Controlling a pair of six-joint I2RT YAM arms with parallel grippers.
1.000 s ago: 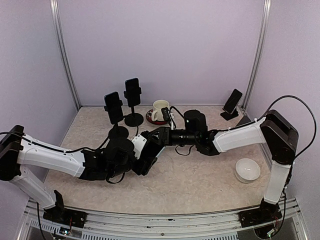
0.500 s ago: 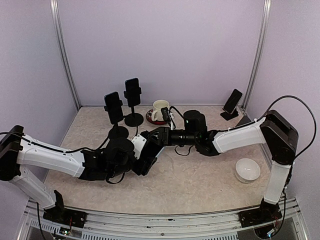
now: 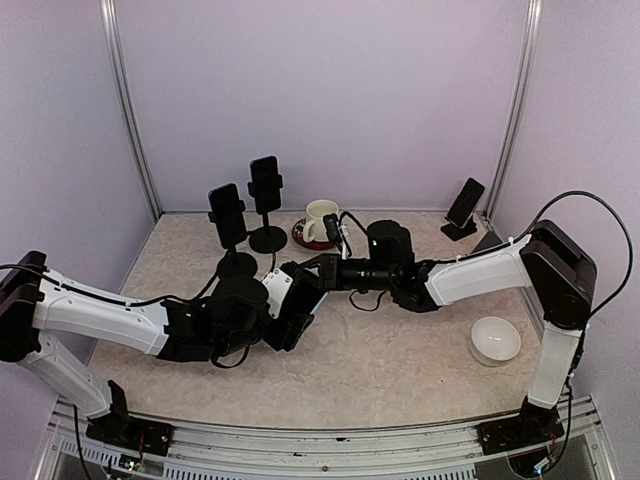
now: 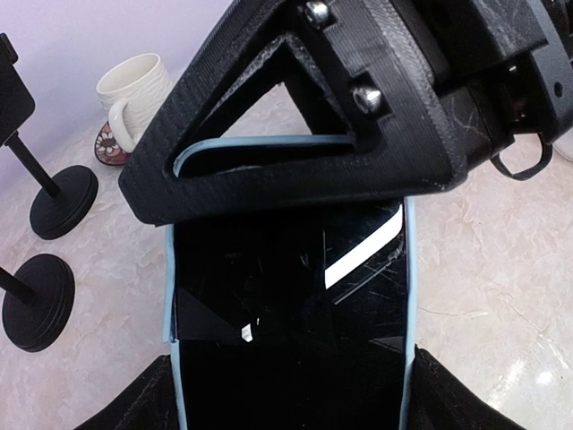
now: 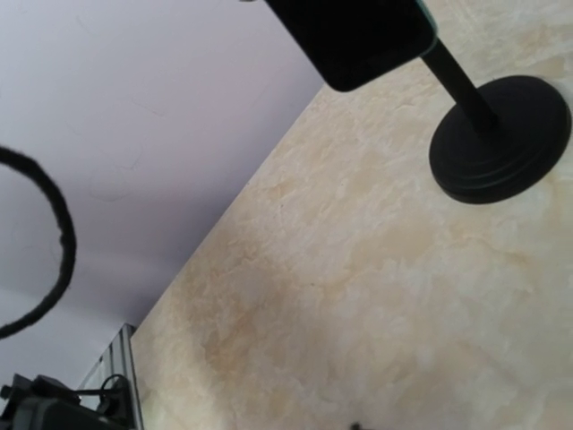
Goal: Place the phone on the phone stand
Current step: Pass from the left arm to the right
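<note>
Phone (image 4: 286, 305), blue-edged, at mid-worktop (image 3: 400, 385), clamped across its width by the left pincer (image 4: 291, 408). The screen faces the left wrist camera and the long axis runs toward the right pincer (image 3: 312, 269), one finger of which lies across just short of the far end. Whether that pincer grips cannot be told. Behind stand two pole stands (image 3: 267, 239) carrying phones and a mug (image 3: 321, 218). The phone's near end is cut off.
</note>
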